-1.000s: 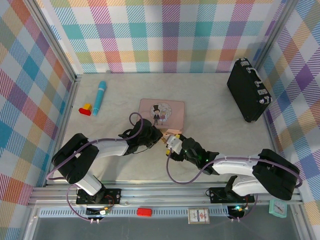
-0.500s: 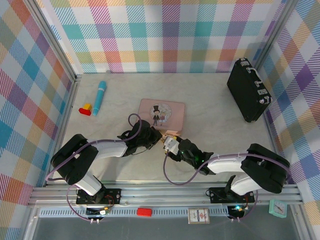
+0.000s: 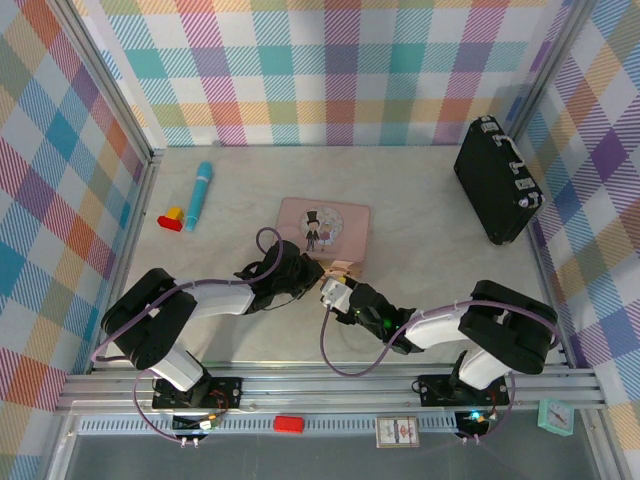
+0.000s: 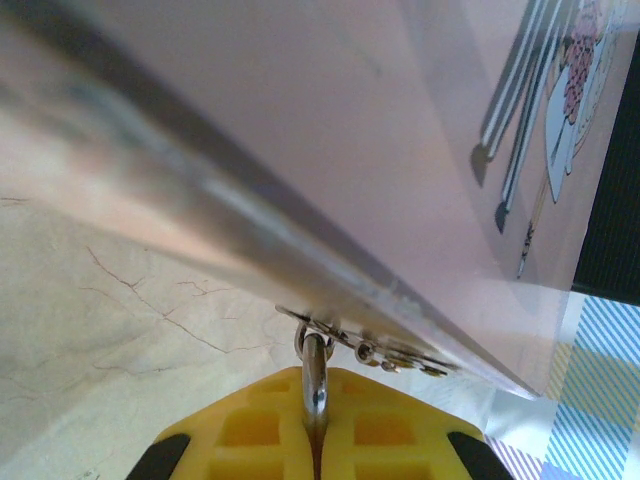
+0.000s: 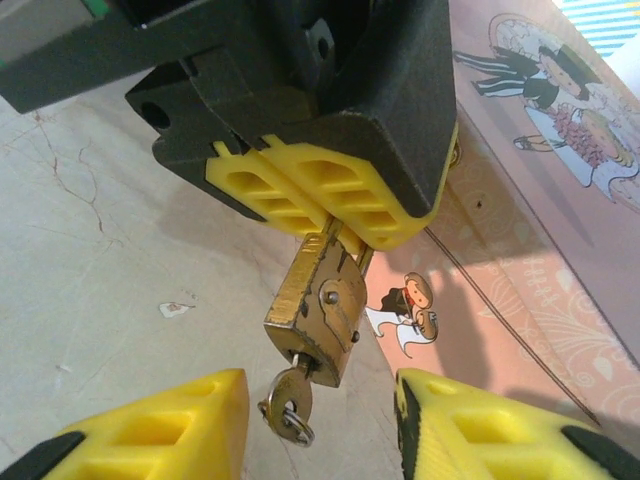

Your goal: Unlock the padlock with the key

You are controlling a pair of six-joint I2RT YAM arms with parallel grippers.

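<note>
The brass padlock (image 5: 320, 312) hangs beside the front edge of the pink tin (image 3: 323, 225). My left gripper (image 5: 333, 228) is shut on its silvery shackle (image 4: 315, 352), which passes through the tin's clasp ring. The small key (image 5: 291, 393) sits in the keyhole at the padlock's bottom, and a wire ring dangles from it. My right gripper (image 5: 320, 425) is open just below the padlock, one yellow finger (image 5: 150, 435) on each side of the key, touching neither. In the top view the left gripper (image 3: 317, 279) and right gripper (image 3: 334, 293) meet at the tin's front edge.
A black case (image 3: 497, 180) stands at the back right. A blue cylinder (image 3: 199, 195) and red and yellow blocks (image 3: 172, 218) lie at the back left. Plaid walls enclose the table on three sides.
My right gripper has edged left, closer to the left gripper, and its arm has swung left behind it. The left arm and the tin have stayed put.
</note>
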